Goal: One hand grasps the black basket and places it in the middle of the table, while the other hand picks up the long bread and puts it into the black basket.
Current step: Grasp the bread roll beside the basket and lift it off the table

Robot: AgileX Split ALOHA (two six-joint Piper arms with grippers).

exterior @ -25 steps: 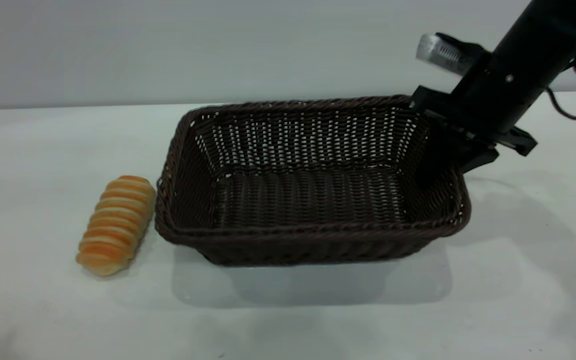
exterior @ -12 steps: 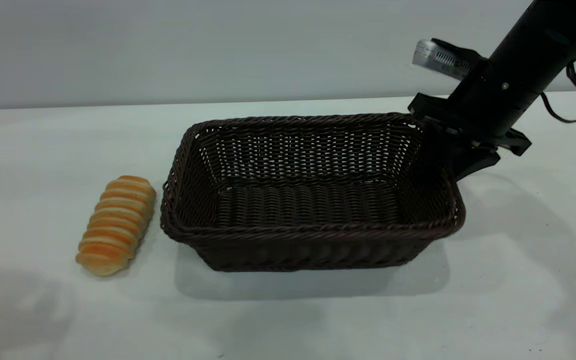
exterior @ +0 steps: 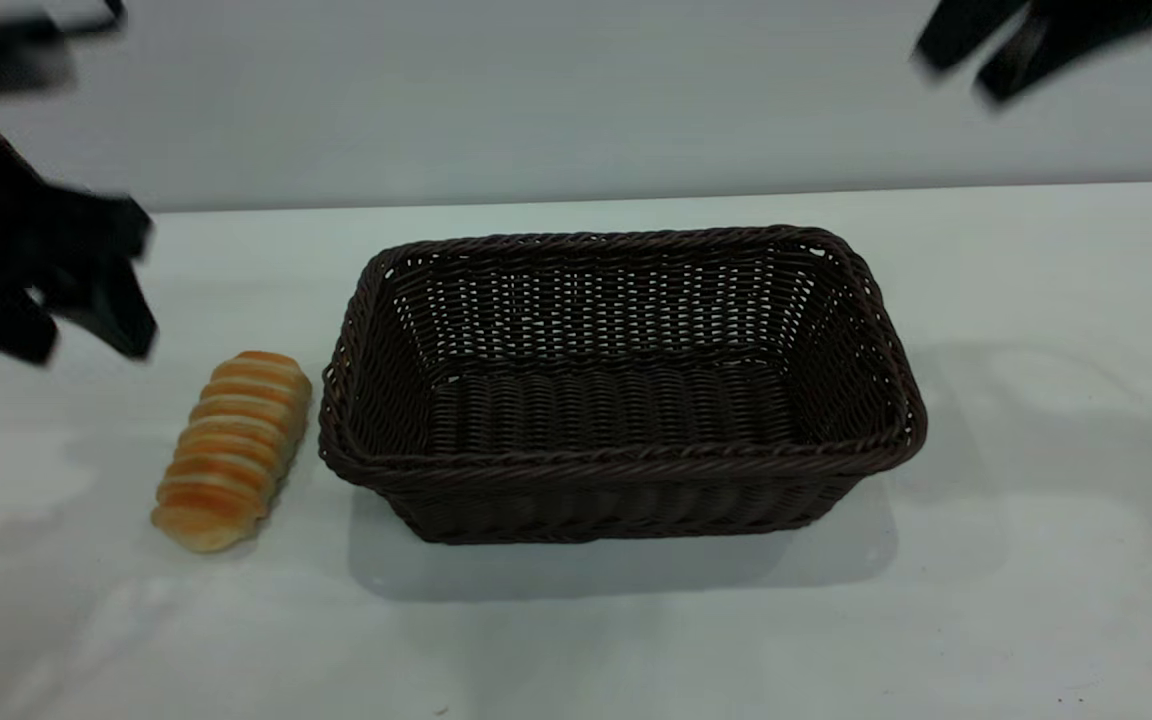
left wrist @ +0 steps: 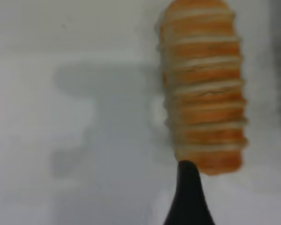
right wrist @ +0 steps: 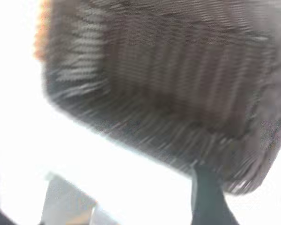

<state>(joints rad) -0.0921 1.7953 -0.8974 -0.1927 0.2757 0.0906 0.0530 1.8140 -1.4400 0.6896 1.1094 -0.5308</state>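
The black basket (exterior: 626, 462) stands flat in the middle of the table (exterior: 1036, 560), empty. The long bread (exterior: 233, 450) lies on the table just left of the basket, apart from it. My left gripper (exterior: 66, 335) hangs open and empty above and to the far left of the bread. In the left wrist view the bread (left wrist: 203, 84) lies just beyond one finger (left wrist: 189, 197). My right gripper (exterior: 981, 60) is open and empty, high above the basket's right end. The right wrist view looks down on the basket (right wrist: 178, 79) past one finger (right wrist: 206, 197).
A plain grey wall stands behind the table. White tabletop lies in front of the basket and to its right. The grippers' shadows fall on the table at the left and right.
My right gripper has let go of the basket's right end and risen to the top right. The basket has settled flat. My left gripper has come into view above the bread.
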